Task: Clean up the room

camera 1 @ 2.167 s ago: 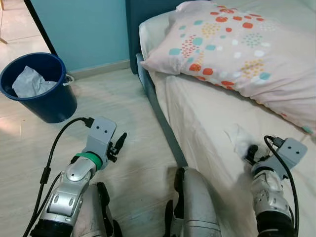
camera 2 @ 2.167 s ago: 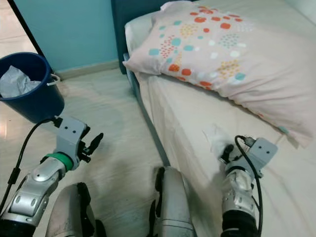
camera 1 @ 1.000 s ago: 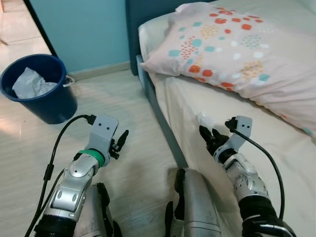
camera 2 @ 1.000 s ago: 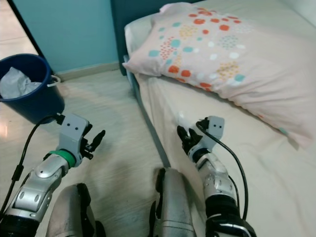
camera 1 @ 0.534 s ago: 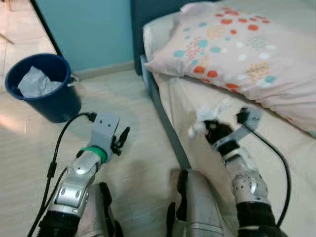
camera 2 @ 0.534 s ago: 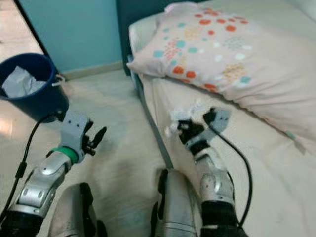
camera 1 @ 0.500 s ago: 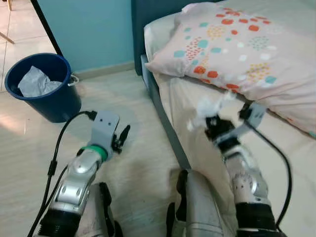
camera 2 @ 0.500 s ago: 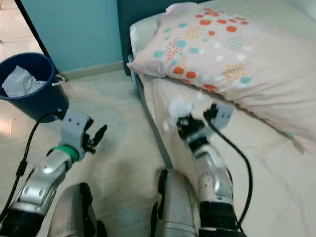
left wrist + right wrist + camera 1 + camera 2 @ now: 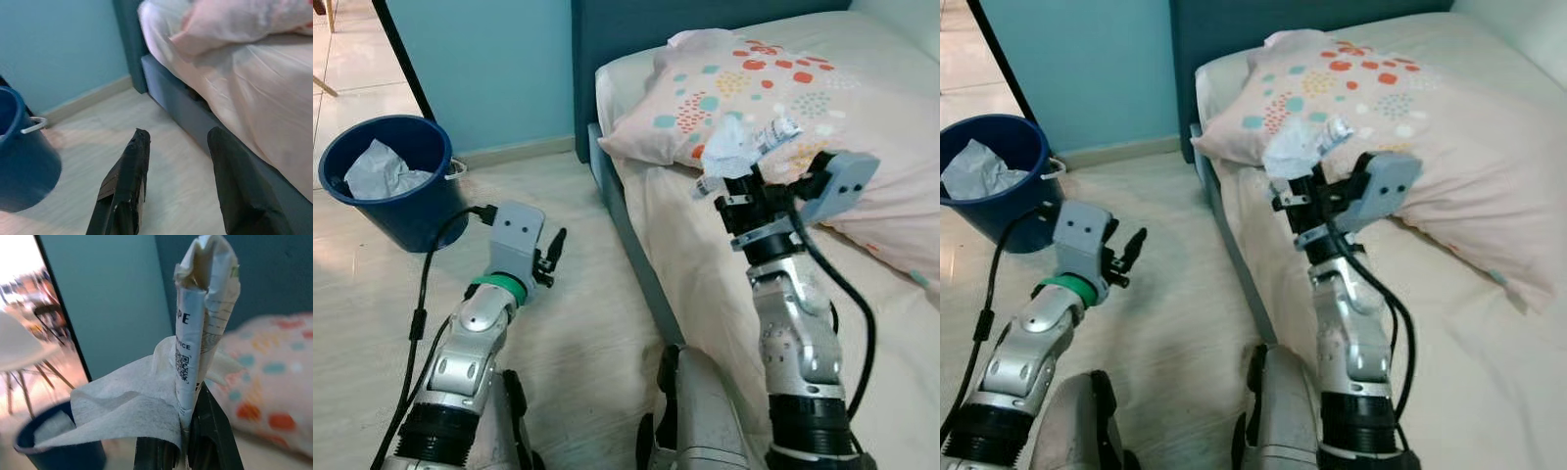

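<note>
Here, the right gripper (image 9: 736, 186) stands raised at centre right of the left eye frame, its black fingers pinching a crumpled white tissue wrapped around a rolled printed paper slip (image 9: 195, 333). The bundle sits above the cream bed sheet (image 9: 724, 274), in front of the pale pink pillow with coloured dots (image 9: 783, 88) that lies across the upper right. A black cable loops down from the right wrist along the silver forearm.

Lower left, the left gripper (image 9: 551, 257) hangs over the light wood-look floor (image 9: 578, 333), its two black fingers (image 9: 122, 191) spread apart and holding nothing, pointing toward the dark blue-grey bed frame (image 9: 626, 245).

At the upper left stands a round dark blue plastic bucket (image 9: 386, 196) with a wire handle, a crumpled white paper wad (image 9: 377, 176) already inside. Behind it rises a teal wall (image 9: 489, 69) with a pale skirting board.
</note>
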Motion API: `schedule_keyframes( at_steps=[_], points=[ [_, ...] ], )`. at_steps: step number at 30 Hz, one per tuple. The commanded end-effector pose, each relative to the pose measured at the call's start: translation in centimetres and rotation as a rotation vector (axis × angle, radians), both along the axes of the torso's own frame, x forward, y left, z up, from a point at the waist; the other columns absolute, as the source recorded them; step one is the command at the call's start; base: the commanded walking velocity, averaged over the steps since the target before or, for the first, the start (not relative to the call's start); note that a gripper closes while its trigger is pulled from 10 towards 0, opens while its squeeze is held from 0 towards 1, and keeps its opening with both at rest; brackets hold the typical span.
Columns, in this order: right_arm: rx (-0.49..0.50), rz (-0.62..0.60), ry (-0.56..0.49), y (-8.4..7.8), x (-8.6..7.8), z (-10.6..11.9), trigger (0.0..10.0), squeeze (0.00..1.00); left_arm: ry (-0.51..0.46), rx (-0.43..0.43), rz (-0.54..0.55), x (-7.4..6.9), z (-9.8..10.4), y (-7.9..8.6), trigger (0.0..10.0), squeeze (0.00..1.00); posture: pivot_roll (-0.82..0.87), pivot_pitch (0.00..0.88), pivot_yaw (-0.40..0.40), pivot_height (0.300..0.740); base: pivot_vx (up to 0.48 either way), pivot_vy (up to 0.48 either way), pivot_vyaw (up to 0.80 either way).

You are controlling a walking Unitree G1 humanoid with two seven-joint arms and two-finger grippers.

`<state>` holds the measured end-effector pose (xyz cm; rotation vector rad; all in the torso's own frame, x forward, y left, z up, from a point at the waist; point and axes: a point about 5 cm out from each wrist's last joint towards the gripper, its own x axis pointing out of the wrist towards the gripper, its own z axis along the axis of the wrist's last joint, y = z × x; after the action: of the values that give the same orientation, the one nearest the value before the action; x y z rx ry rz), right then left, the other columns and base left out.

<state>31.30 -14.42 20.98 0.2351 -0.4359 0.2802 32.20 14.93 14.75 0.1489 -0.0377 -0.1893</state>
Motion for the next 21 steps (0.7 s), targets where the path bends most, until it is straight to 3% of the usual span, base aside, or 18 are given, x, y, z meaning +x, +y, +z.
schedule_keyframes(
  at_steps=[1, 5, 11, 21],
  points=[
    [-0.028, -0.087, 0.07, -1.1, -0.4, -2.1, 10.0, 0.0, -0.018, -0.005, 0.027, -0.4, 0.2, 0.4, 10.0, 0.0, -0.05, 0.101, -0.003, 0.525, 0.0, 0.0, 0.0],
    [-0.125, -0.204, 0.145, -2.3, -1.1, -4.5, 10.0, 0.0, -0.05, 0.019, 0.052, -0.9, 0.8, 1.2, 10.0, 0.0, -0.04, 0.096, -0.005, 0.545, 0.0, 0.0, 0.0],
    [-0.131, -0.217, 0.161, -2.3, -1.4, -5.3, 10.0, 0.0, -0.058, 0.027, 0.073, -1.4, 1.0, 1.9, 10.0, 0.0, -0.04, 0.084, -0.004, 0.57, 0.0, 0.0, 0.0],
    [-0.136, -0.19, 0.139, -1.2, -1.0, -5.1, 10.0, 0.0, -0.087, 0.043, 0.084, -1.4, 1.4, 1.5, 10.0, 0.0, -0.03, 0.074, -0.015, 0.6, 0.0, 0.0, 0.0]
  ],
)
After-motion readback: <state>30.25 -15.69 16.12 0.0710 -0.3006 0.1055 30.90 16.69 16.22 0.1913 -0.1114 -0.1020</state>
